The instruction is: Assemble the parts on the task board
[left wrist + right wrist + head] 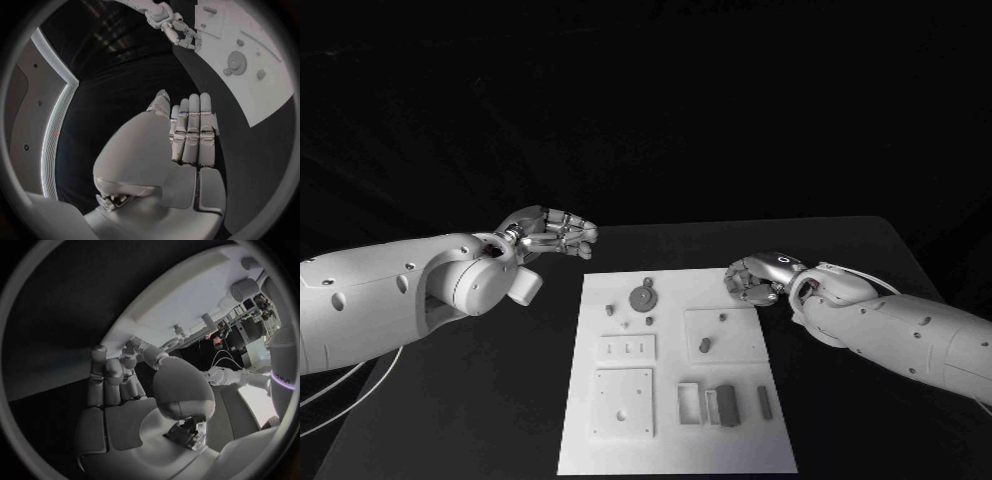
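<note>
The white task board point(733, 450) lies in the middle of the black table. On its far half sit a round disc part point(643, 297) and a few small pegs point(705, 345). Block parts point(721, 405) stand near its front right. My left hand point(553, 232) hovers off the board's far left corner, empty, its fingers point(190, 130) side by side and loosely bent. My right hand point(759, 278) hangs at the board's far right corner, empty too, its fingers point(112, 375) bent a little, thumb apart. The left wrist view shows the right hand point(175, 27) and the disc part point(236, 62).
A square recessed plate point(623, 402) sits at the board's front left, and a small slotted plate point(627, 348) lies above it. Bare black table point(473, 400) runs along both sides of the board and beyond its far edge.
</note>
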{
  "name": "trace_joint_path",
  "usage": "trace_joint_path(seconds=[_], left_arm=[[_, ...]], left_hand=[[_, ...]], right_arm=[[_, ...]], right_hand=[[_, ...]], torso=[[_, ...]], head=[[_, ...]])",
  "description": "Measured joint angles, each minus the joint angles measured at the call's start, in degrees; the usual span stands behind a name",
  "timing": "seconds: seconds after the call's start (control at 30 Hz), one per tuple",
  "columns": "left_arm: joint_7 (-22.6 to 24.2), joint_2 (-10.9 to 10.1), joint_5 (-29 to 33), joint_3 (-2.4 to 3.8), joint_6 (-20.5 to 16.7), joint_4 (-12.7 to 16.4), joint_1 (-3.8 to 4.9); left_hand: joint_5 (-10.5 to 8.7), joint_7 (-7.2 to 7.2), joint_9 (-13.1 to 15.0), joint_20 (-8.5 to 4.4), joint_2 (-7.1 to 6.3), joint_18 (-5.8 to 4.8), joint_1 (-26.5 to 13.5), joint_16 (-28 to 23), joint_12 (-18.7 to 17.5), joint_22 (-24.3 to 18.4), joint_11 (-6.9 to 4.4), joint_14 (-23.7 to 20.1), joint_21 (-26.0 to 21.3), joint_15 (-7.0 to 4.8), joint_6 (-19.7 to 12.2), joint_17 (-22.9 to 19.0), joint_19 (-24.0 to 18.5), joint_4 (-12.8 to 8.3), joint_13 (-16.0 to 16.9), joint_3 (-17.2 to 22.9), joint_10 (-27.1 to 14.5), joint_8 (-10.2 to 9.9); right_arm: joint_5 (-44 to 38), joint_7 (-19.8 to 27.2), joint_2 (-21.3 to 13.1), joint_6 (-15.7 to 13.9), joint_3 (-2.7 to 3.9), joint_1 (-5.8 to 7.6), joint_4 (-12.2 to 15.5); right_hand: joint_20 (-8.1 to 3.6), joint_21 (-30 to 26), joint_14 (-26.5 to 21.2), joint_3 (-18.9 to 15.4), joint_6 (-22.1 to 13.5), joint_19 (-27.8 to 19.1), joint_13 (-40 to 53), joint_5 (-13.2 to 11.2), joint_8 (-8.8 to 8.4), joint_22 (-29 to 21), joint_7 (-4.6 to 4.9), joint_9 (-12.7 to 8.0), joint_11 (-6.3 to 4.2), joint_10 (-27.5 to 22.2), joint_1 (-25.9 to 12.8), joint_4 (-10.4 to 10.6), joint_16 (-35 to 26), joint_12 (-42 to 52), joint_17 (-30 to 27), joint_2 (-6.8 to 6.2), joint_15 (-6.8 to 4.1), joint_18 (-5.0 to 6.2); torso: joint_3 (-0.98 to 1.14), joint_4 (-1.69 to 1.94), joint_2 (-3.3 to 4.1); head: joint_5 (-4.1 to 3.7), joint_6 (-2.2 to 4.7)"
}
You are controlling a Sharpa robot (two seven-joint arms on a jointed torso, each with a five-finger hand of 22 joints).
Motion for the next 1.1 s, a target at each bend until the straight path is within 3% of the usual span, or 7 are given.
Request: trace_joint_path(seconds=[0.43, 0.63, 0.73, 0.8, 0.97, 1.1], left_arm=[[-0.1, 0.2, -0.4, 0.00, 0.0, -0.2, 0.00], [-0.8, 1.3, -1.9, -0.18, 0.2, -1.2, -0.01], [-1.6, 1.4, -3.1, -0.19, 0.4, -1.3, -0.02], [-2.2, 1.5, -3.9, -0.20, 0.4, -1.5, -0.02], [-4.8, 2.3, -6.5, -0.27, 0.2, -2.3, -0.02], [-6.9, 3.1, -8.3, -0.30, 0.1, -2.8, -0.02]], left_hand=[[0.00, 0.00, 0.1, 0.00, 0.00, 0.60, 0.0, 0.0, 0.0, 0.0, 0.19, 0.2, 0.0, 0.21, 0.0, 0.2, 0.0, 0.0, 0.0, 0.0, 0.2, 0.0], [0.00, -0.81, 0.6, -0.32, 0.35, 0.59, -0.3, 0.0, 0.6, 0.4, -1.01, 1.0, 0.0, 0.09, 1.8, 0.8, 0.3, 0.2, 0.6, 0.2, 2.7, 0.5], [0.00, -1.34, 0.8, -0.92, 0.95, 0.58, -1.4, 0.0, 0.9, 0.8, -1.66, 2.0, 0.4, -0.52, 3.0, 1.5, 1.4, 0.2, 0.9, 0.2, 3.7, 0.8], [0.00, -1.44, 0.8, -0.93, 1.01, 0.57, -2.6, 0.0, 0.9, 1.0, -1.76, 2.5, 0.5, -0.64, 3.5, 1.7, 1.8, 0.2, 1.1, 0.2, 4.2, 0.8], [0.00, -2.05, 0.8, -1.72, 0.55, 0.53, -6.6, 0.5, 1.3, 1.8, -2.46, 3.9, 1.4, -1.44, 4.9, 2.9, 3.0, 0.2, 1.6, 0.2, 5.9, 1.1], [0.00, -2.18, 0.8, -1.95, -0.06, 0.44, -7.8, 0.7, 1.5, 2.3, -2.67, 4.4, 1.6, -1.56, 5.5, 3.6, 3.2, 0.2, 1.9, 0.2, 6.4, 1.1]], right_arm=[[-0.3, -0.2, -0.1, -0.1, -0.03, -0.03, 1.1], [-0.3, -0.9, -1.3, -0.5, 0.03, -0.03, 3.4], [0.0, -1.6, -2.1, -0.5, 0.57, 0.00, 5.3], [0.2, -2.0, -2.3, -0.5, 0.89, 0.41, 6.3], [0.6, -3.9, -2.7, -0.4, 1.54, 3.03, 10.0], [0.8, -5.4, -2.9, 0.2, 1.57, 4.15, 12.3]], right_hand=[[0.01, 0.2, 0.2, -0.2, 0.2, 0.0, -0.1, 0.0, 0.89, 0.0, -0.15, 1.0, -0.53, 0.5, 0.2, -0.2, 0.2, 0.0, -0.1, 0.19, -0.30, 0.11], [0.01, 0.2, 0.3, -0.3, 0.5, 0.0, -0.1, 0.0, 1.20, 0.0, -0.54, 1.4, -0.96, 0.9, 0.2, -0.3, 0.2, 0.0, -0.2, 0.18, -0.56, 0.47], [0.00, 0.2, 0.4, -0.3, 0.6, 0.0, -0.1, 0.0, 1.21, 0.0, -0.58, 1.6, -1.23, 1.0, 0.2, -0.3, 0.2, 0.2, -0.2, 0.18, -0.66, 0.51], [-0.12, 0.2, 0.6, -0.3, 0.7, 0.1, -0.1, 0.0, 1.40, 0.0, -0.69, 1.7, -1.25, 1.0, 0.2, -0.3, 0.2, 0.2, -0.2, 0.18, -0.84, 0.52], [-0.32, 0.4, 0.8, -0.3, 1.0, 0.3, -0.2, 0.0, 1.54, 0.0, -0.99, 2.1, -1.77, 1.5, 0.2, -0.3, 0.2, 0.2, -0.3, 0.18, -1.08, 0.52], [-0.52, 0.4, 0.8, -0.3, 1.0, 0.5, -0.2, 0.0, 1.54, 0.0, -1.02, 2.3, -1.79, 1.5, 0.2, -0.3, 0.2, 0.2, -0.3, 0.18, -1.08, 0.50]], torso=[[-0.02, 0.01, 0.00], [-0.02, -0.10, 0.03], [-0.05, -0.20, 0.03], [-0.05, -0.23, -0.01], [-0.09, -0.48, -0.29], [-0.23, -0.71, -0.57]], head=[[-0.02, -0.15], [-0.17, -0.10], [-0.25, 0.03], [-0.27, 0.13], [-0.09, 0.41], [0.09, 0.48]])
